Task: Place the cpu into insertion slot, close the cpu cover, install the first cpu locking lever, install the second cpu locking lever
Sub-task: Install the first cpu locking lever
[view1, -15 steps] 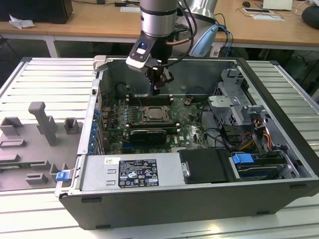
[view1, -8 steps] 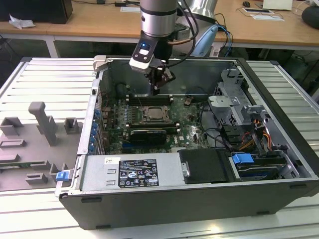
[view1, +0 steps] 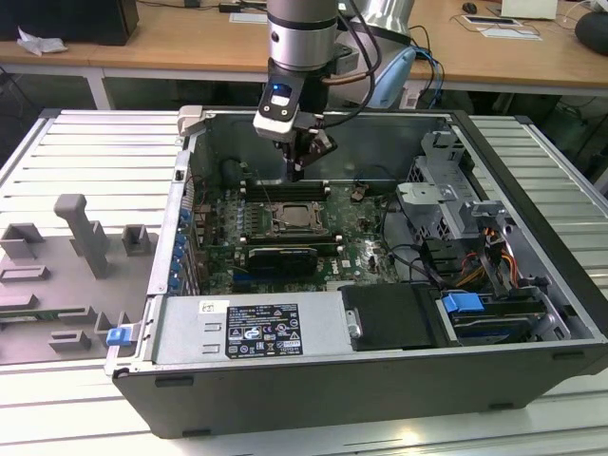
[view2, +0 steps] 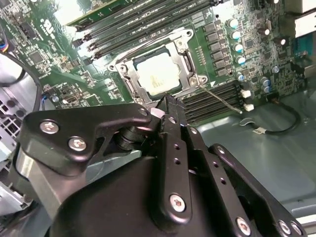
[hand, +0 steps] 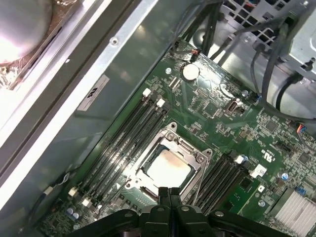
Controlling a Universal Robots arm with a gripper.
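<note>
Wooden desks [view1: 190, 43] stand behind the computer case [view1: 380, 385] on the ribbed grey surface [view1: 95, 142]. My fingers [hand: 163, 195] are pressed together, holding nothing, hovering near the cpu [hand: 168, 168], which lies in the insertion slot [hand: 149, 191] under the cpu cover [hand: 190, 148].

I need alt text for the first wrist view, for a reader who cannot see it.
The cpu sits in the insertion slot on a green motherboard, framed by the silvery cpu cover. The black gripper, shut, points toward it; dark memory slots run along both sides.
</note>
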